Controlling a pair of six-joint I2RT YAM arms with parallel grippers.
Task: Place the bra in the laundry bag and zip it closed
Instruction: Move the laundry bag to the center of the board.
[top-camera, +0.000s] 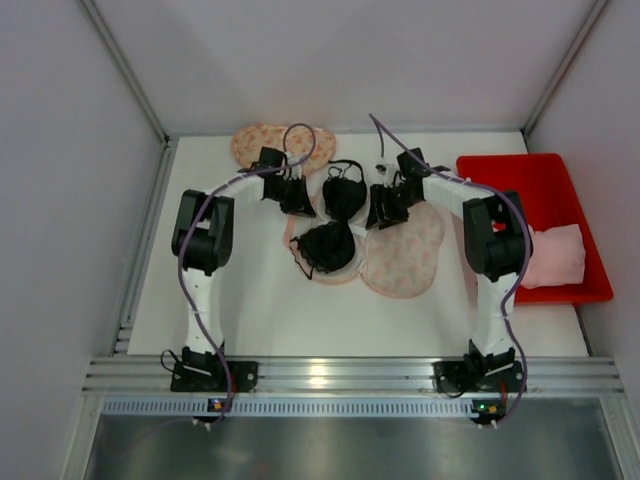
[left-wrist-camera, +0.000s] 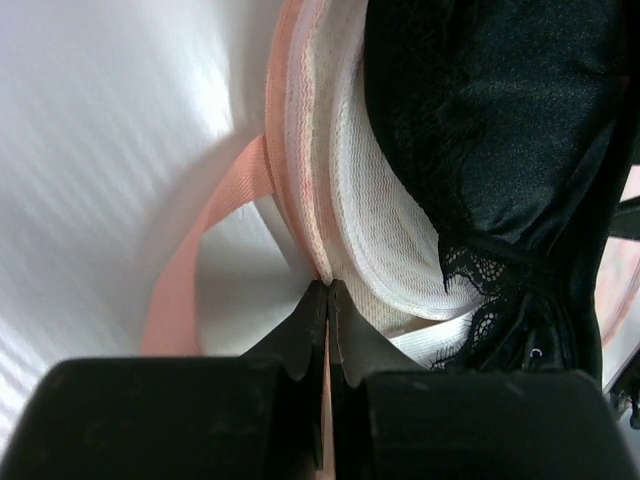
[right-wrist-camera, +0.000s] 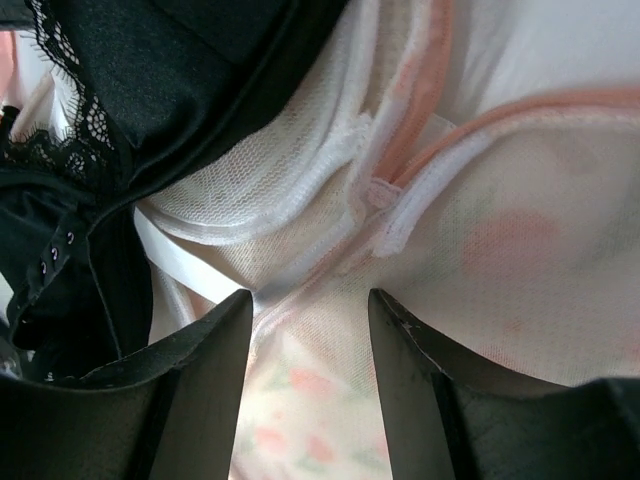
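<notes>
Top external view: the left end effector (top-camera: 297, 197) sits at about ten o'clock of the black bra (top-camera: 325, 245). The left wrist view shows its jaws pinched shut on the pink-trimmed rim of the laundry bag (top-camera: 405, 260). The bag lies open on the white tabletop (top-camera: 250, 310) like a clamshell. The bra lies across the bag's middle, one cup toward twelve o'clock and the other toward six, and is not yet enclosed. At two o'clock of the bra the right end effector (top-camera: 385, 210) hovers over the floral mesh, its jaws moderately parted and holding nothing. At three o'clock stands a red bin (top-camera: 540, 180) with a pink cloth (top-camera: 555, 255) in it. The step in hand looks like getting the bra fully inside the shell. To do it well, the left grip should keep the rim taut and slightly raised. The right jaws should close on bra fabric only, not on mesh. They should tuck the lace and straps clear of the zip line so that nothing snags when the bag is closed.
</notes>
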